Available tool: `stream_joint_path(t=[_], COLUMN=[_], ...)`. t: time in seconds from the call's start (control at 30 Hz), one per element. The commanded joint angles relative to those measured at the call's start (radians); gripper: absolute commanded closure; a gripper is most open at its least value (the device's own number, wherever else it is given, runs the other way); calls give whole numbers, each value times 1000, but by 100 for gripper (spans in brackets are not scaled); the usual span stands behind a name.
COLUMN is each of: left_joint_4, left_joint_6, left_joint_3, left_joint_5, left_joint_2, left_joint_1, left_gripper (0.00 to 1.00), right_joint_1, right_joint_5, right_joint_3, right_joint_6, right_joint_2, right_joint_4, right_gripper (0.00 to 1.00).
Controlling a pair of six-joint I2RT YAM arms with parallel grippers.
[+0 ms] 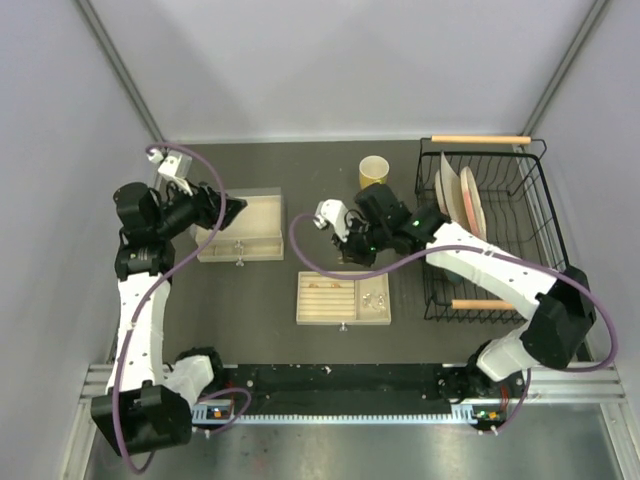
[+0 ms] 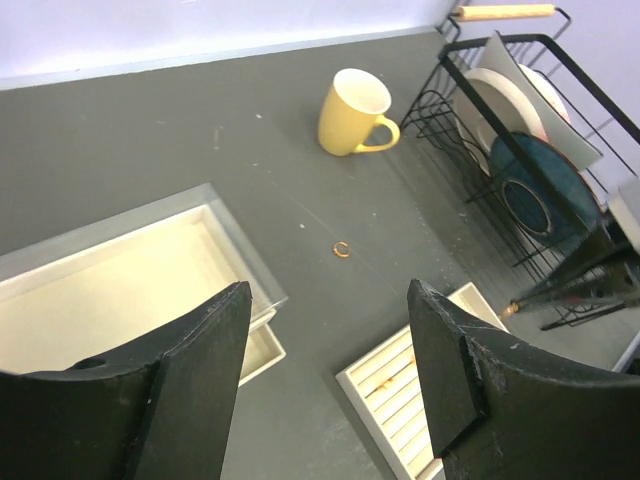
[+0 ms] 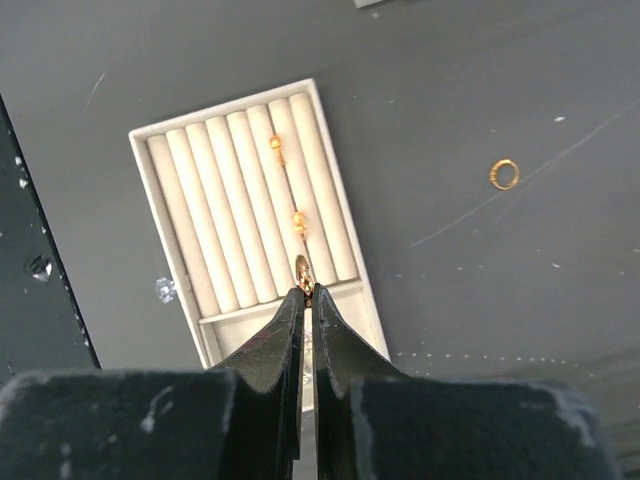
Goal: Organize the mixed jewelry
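Left fingers (image 2: 190,390) apart, empty. Right fingers (image 3: 290,330) clamped on one ring (image 3: 303,268). Two slotted rings (image 3: 276,145) (image 3: 298,220), one loose ring (image 3: 504,174).

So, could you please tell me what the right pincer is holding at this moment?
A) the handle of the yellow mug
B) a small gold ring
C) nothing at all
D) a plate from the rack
B: in the right wrist view the right pincer is shut with a small gold ring pinched at its very tips, above the slotted tray.
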Motion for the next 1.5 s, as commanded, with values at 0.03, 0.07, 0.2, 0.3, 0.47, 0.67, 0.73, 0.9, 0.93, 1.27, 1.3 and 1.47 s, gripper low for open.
stream_joint_path(t=[0.03,0.07,0.2,0.3,0.47,0.67,0.73,0.9,0.93,1.27,1.3,1.47], left_joint_4=[-22,-25,-43,-49,-48,-57,-57,-63,-63,-63,-62,-60], left_joint_6=[-7,-6,-3,5,14,26,31,40,40,40,40,39], left_joint_3=[5,5,2,-4,-21,-29,-27,-27,-30,-29,-29,-33], left_joint_5=[34,39,51,45,47,54,54,59,60,66,65,70], left_joint_2=[2,3,9,6,-6,-5,-6,-6,-6,2,3,9], left_joint_1=[88,97,118,121,123,123,121,121,123,125,125,128], left_gripper=[31,31,31,31,31,31,32,32,31,32,32,32], right_joint_1=[88,98,163,183,216,227,230,232,232,243,244,249], right_joint_5=[69,93,145,182,230,250,254,265,265,264,261,256], right_joint_3=[-83,-97,-154,-156,-134,-91,-87,-68,-67,-60,-63,-82], right_joint_6=[-26,-26,-26,-16,-2,10,10,11,10,-2,-3,-13], right_joint_2=[32,45,77,111,163,232,249,272,275,298,296,292], right_joint_4=[141,155,207,231,254,265,271,276,276,276,276,276], right_gripper=[100,100,100,100,100,100,100,100,100,100,100,100])
